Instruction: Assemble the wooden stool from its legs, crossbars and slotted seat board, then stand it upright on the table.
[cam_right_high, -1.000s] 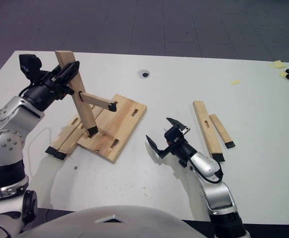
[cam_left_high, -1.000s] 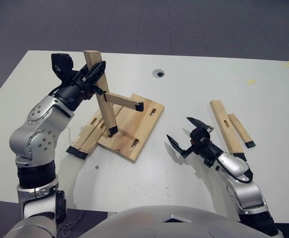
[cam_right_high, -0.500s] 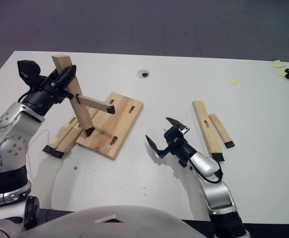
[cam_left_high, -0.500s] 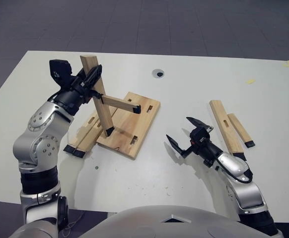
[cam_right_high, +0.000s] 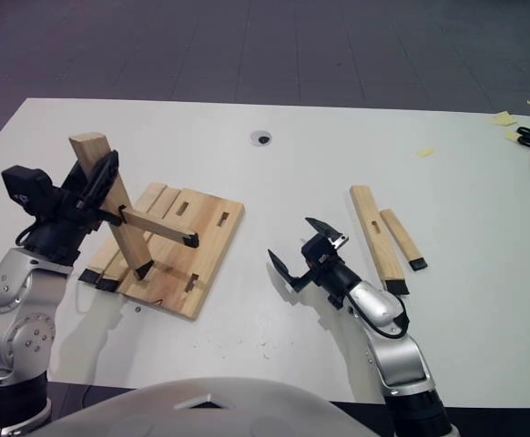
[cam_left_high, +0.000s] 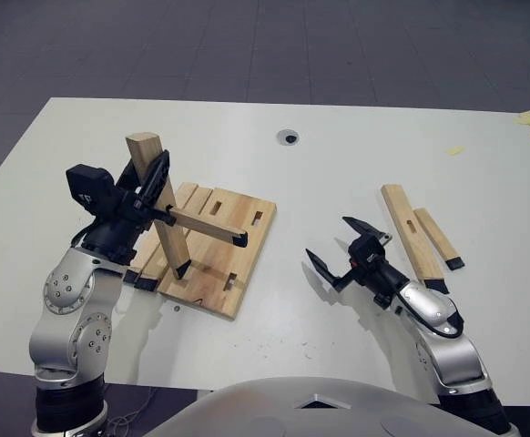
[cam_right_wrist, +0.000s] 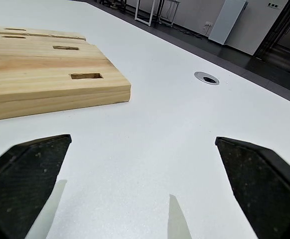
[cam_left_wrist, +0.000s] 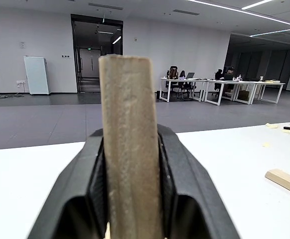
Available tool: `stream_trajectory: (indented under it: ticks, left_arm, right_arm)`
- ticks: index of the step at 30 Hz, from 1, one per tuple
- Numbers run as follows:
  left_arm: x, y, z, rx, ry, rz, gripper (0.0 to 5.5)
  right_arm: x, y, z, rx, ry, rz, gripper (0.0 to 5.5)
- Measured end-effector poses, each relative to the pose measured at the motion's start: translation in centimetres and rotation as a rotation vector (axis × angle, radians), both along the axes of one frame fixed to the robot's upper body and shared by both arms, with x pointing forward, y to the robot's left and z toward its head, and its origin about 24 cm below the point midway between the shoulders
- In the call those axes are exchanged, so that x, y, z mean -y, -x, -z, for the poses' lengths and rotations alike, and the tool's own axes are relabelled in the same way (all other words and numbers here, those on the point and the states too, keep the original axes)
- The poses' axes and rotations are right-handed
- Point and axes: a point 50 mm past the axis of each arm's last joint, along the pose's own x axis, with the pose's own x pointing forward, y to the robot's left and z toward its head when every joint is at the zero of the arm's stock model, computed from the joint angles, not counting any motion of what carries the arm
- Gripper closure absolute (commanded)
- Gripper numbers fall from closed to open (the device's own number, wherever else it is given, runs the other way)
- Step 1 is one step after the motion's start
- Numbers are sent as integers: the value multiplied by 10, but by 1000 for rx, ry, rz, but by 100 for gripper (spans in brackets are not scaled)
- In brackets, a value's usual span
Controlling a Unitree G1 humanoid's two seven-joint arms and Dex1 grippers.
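Bears, on the white table, the board lying flat left of centre, slots up, with two legs just beside its left edge. Clamps a tilted leg near its top in the left gripper, black foot down at the board's left edge, a crossbar jutting from it over the board. Shows two more pieces flat side by side at right, and between them and the board the right gripper, spread wide and grasping nothing, low over the table.
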Motion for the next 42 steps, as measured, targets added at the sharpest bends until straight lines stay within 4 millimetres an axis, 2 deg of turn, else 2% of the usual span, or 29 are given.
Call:
stream_trajectory:
  ticks: [7, 13, 18, 23, 25, 28, 32, 35, 37, 39, 40, 42]
  left_arm:
    - [9, -30, 3, -27, -15, 49, 448]
    - [28, -58, -7, -18, -59, 188, 448]
    - [52, -87, -29, 43, -85, 285, 448]
    - [73, -105, -73, 178, 6, 328, 448]
    - [76, -109, -90, 219, 77, 333, 448]
    - [71, -111, -106, 253, 138, 318, 448]
    - [54, -117, -129, 309, 215, 231, 448]
    - [45, -120, -144, 344, 261, 195, 448]
    - [43, -121, -143, 339, 269, 183, 448]
    - [43, -121, -139, 320, 267, 181, 448]
    - [42, -120, -135, 308, 265, 175, 448]
    - [41, -120, -125, 274, 266, 166, 448]
  right_arm:
    - [-4, -14, -8, 49, 8, -16, 10]
    - [-5, -21, -11, 68, 10, -11, 10]
    - [-8, -27, -11, 82, 7, -18, 10]
    - [-23, -40, -21, 111, -61, -51, 10]
    - [-36, -49, -31, 118, -138, -71, 10]
    - [-49, -62, -42, 110, -235, -85, 10]
    - [-65, -89, -44, 13, -316, -87, 10]
    - [-74, -100, -34, -182, -377, -114, 10]
    - [-73, -104, -22, -353, -409, -120, 10]
    - [-65, -108, -12, -453, -375, -113, 10]
    - [-62, -110, -11, -451, -336, -121, 10]
    - [-57, -117, -10, -385, -148, -139, 10]
